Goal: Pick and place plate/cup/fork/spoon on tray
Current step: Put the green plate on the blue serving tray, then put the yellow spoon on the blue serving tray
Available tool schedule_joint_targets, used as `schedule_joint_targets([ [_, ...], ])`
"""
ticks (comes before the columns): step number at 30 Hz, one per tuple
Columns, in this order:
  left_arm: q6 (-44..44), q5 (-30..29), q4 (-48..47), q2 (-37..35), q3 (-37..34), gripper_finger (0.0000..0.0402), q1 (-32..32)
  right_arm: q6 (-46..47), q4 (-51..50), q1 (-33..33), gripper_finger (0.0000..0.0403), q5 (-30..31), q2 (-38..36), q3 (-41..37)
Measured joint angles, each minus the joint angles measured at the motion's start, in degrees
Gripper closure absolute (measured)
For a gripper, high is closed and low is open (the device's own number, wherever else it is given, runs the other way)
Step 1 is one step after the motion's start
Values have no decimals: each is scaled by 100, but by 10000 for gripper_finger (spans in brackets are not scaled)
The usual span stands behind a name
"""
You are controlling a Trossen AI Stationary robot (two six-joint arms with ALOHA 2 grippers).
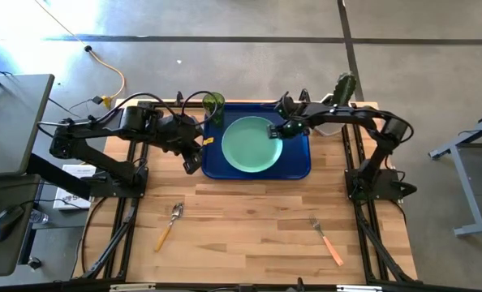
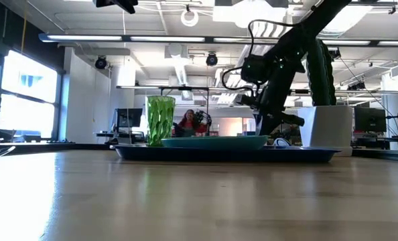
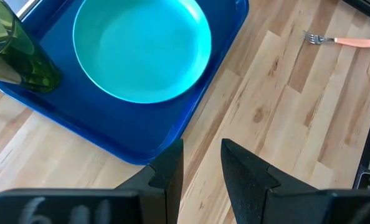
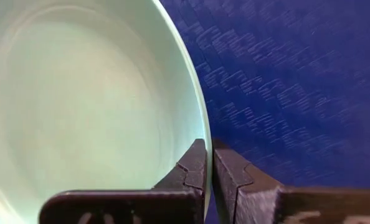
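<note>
The mint-green plate (image 1: 251, 144) lies in the dark-blue tray (image 1: 298, 166), level on the tray's floor in the low view (image 2: 216, 142). The green cup (image 1: 213, 104) stands upright in the tray's far left corner. My right gripper (image 1: 277, 130) is shut on the plate's right rim. My left gripper (image 1: 194, 160) is open and empty above the tray's near left corner (image 3: 149, 149). The spoon (image 1: 169, 225) and the fork (image 1: 326, 239) lie flat on the table near its front edge, left and right. My right gripper pinches the plate's rim (image 4: 200, 134) on its right far side, one finger inside the dish and one outside over the tray floor. The fingers slant down from the table's right. The plate looks level, with its base on the tray.
A white pot with a green cactus (image 1: 344, 88) stands just beyond the tray's far right corner, beside my right arm. The wooden table between the tray and the cutlery is bare (image 1: 249, 211). The fork also shows in the left wrist view (image 3: 341, 41).
</note>
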Motion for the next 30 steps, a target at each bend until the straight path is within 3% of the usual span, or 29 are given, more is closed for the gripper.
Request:
schedule_joint_targets([
  [17, 2, 8, -2, 0, 0, 302, 0, -44, 33, -4, 399, 66, 134, 0],
  [30, 0, 6, -2, 0, 0, 302, 0, -46, 21, -4, 324, 84, 134, 0],
])
